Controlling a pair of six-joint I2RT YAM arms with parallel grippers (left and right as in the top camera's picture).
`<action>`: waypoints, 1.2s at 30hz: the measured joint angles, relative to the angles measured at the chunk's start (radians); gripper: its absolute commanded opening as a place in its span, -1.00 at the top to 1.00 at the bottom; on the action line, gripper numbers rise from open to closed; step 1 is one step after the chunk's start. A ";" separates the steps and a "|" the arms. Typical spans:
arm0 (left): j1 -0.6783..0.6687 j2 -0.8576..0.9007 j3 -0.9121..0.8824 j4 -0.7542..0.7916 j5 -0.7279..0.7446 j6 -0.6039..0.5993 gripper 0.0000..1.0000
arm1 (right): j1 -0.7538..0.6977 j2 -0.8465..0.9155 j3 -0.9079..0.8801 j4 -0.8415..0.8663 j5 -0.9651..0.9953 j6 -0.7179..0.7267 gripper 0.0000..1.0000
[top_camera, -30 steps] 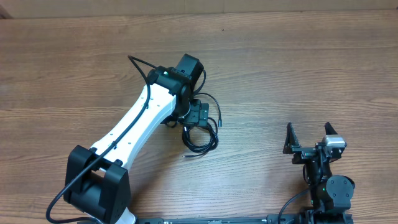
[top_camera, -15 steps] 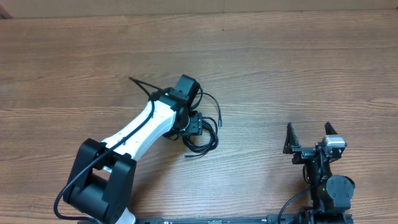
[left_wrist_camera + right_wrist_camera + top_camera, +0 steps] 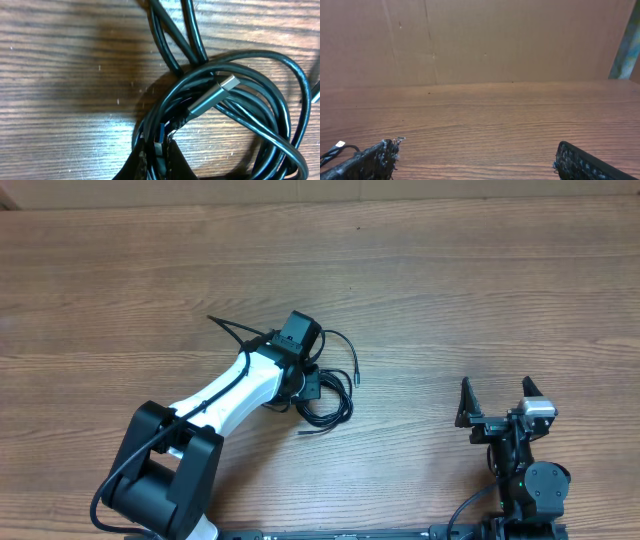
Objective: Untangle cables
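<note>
Two grippers in view over a wood-grain surface (image 3: 520, 290). Nearest the base edge, on the right: right gripper (image 3: 495, 388), pointing away from the base, jaws standing wide apart, well apart from the cables (image 3: 343, 405). Farther out, left of centre: left gripper (image 3: 312, 385), angled down onto the coil, jaws pressed together and clamped on several strands at one edge of the coil, as shown by the left wrist view. Cables lying on the surface as one loose black coil of overlapping loops, partly under the left gripper. One plug (image 3: 220, 90), dark-bodied with a silver tip, lying across the loops inside the coil. One loose end (image 3: 352, 365) arcing out past the far right side of the coil. Beyond the far edge of the surface: brown cardboard wall (image 3: 520, 40).
</note>
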 measured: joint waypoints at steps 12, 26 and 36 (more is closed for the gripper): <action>0.000 0.000 0.060 -0.162 0.144 -0.098 0.91 | 0.000 0.000 0.000 0.001 0.000 0.000 -1.00; 0.013 0.000 0.072 0.181 0.619 -0.547 0.92 | 0.000 0.000 0.000 0.000 0.000 0.000 -1.00; -0.001 0.000 0.072 0.163 0.605 -0.702 0.92 | 0.000 0.000 0.000 0.000 0.000 0.000 -1.00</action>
